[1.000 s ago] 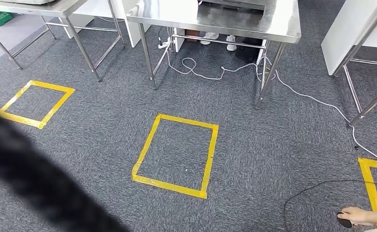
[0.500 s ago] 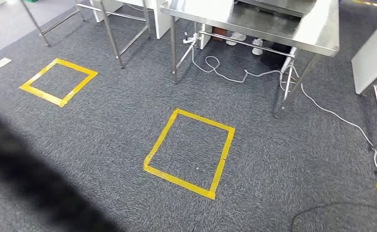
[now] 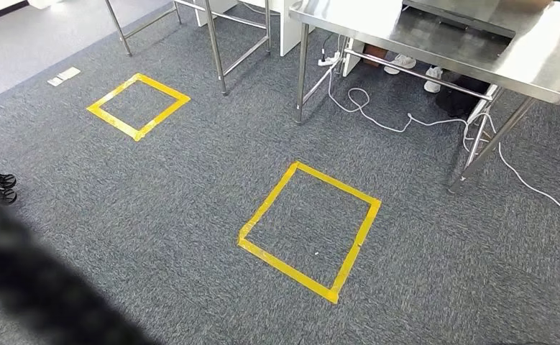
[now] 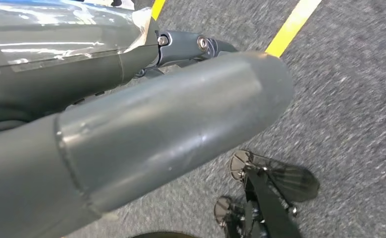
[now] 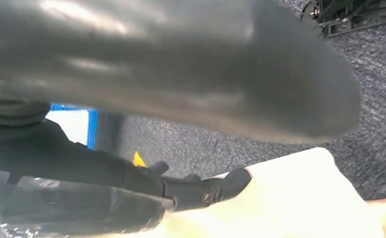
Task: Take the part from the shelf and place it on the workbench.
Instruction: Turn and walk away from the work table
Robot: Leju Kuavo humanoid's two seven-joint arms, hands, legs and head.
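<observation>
Speckled grey carpet (image 3: 154,194) bears two squares of yellow tape (image 3: 310,230). The table (image 3: 550,65) is shiny silver steel, with a white cable (image 3: 377,118) and white shoes (image 3: 406,63) beneath. Thick grey thumb (image 4: 171,134); dark fingers (image 4: 191,45).

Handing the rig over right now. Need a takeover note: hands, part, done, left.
Left hand: dark fingers open, glossy plastic wrapping on the hand itself; nothing held.
Right hand: fingers open, similar wrapping on the hand; nothing held either.
Head view: carpet, a yellow tape square, and a steel table ahead to the right.
Done: no pick shown; both hands are empty.
Left: pick up the part, reach the workbench and set it down.
</observation>
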